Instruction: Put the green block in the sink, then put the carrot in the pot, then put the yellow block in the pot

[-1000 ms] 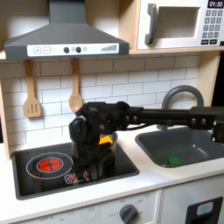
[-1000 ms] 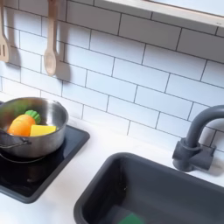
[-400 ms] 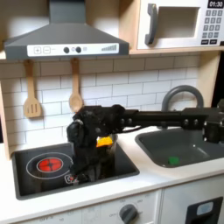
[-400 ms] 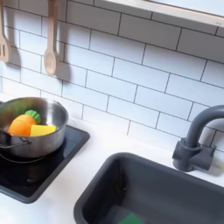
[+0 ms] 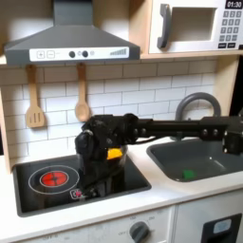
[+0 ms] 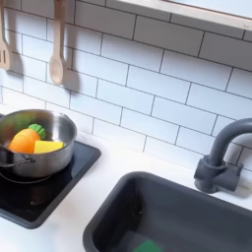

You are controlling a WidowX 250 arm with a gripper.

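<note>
In the second exterior view the shiny pot (image 6: 49, 162) stands on the black stovetop (image 6: 39, 202) at the left. Inside it lie the orange carrot (image 6: 22, 142) with its green top and the yellow block (image 6: 48, 147) beside it. The green block (image 6: 148, 246) rests on the floor of the dark grey sink (image 6: 118, 212), and it is a green spot (image 5: 187, 174) in the first exterior view. There my gripper (image 5: 98, 173) hangs as a dark mass over the stovetop's right half, with a patch of the yellow block (image 5: 114, 152) beside it. Its jaws are too dark to make out.
A curved dark faucet (image 6: 219, 157) stands behind the sink. Wooden utensils (image 5: 35, 102) hang on the tiled wall under the range hood (image 5: 71, 43). A red burner ring (image 5: 52, 177) marks the stovetop's left half. A microwave (image 5: 195, 26) sits above the sink.
The arm has shifted only slightly over the stovetop. The carrot and yellow block in the pot and the green block in the sink have not moved.
</note>
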